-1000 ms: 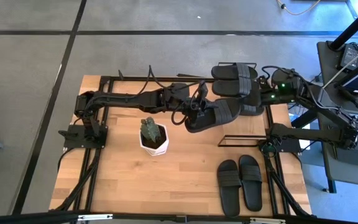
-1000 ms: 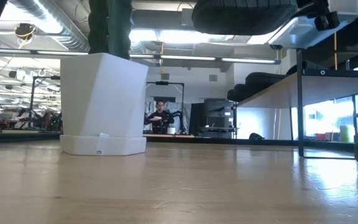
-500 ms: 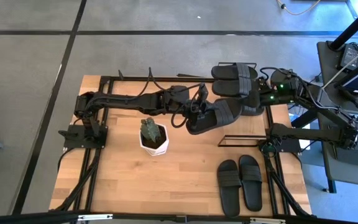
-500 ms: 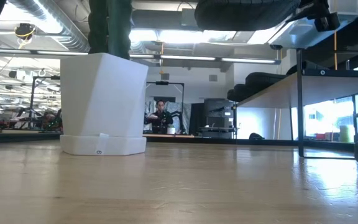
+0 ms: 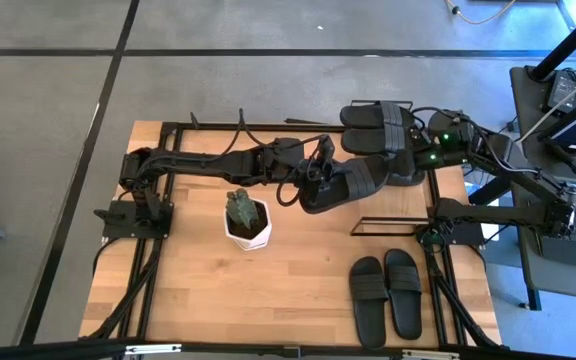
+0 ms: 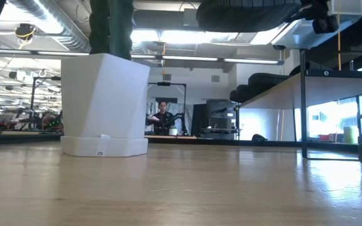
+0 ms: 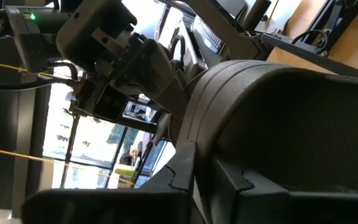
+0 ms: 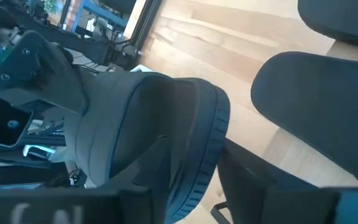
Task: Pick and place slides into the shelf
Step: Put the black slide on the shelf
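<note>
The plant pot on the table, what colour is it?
The pot is white, clearest in the low view.

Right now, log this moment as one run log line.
left gripper: holds slide mid-air | right gripper: at same slide, handover | shelf: slides on top | pair on table

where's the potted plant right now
In the high view the potted plant stands left of centre on the wooden table, just below the left arm and left of the held slide.
</note>
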Action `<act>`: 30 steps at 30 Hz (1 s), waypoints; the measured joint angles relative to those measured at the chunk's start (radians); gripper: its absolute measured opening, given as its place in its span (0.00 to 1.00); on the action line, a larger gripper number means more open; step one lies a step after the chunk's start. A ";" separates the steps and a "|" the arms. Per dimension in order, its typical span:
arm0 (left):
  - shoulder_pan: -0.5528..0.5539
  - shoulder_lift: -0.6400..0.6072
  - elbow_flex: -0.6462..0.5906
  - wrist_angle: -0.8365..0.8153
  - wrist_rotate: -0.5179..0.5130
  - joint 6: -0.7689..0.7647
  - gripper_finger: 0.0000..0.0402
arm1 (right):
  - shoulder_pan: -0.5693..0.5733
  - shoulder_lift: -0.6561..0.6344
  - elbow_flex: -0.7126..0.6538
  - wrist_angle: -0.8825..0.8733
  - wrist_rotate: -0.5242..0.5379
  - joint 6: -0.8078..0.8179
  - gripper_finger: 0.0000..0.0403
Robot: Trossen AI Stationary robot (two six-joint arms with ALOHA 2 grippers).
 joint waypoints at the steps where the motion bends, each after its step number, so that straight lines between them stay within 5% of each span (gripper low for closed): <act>1: 0.000 0.000 0.000 0.000 0.000 -0.001 0.08 | 0.000 0.000 0.000 0.000 0.000 -0.011 0.27; 7: 0.000 0.000 0.000 0.002 0.002 -0.006 0.15 | -0.001 -0.001 0.000 0.004 0.003 -0.079 0.09; 17: -0.001 0.000 0.000 -0.001 -0.025 -0.090 0.19 | -0.001 -0.001 0.000 0.008 -0.002 -0.095 0.09; 30: 0.038 -0.001 0.000 -0.034 -0.047 -0.274 0.53 | 0.000 -0.086 0.000 0.003 0.056 -0.038 0.09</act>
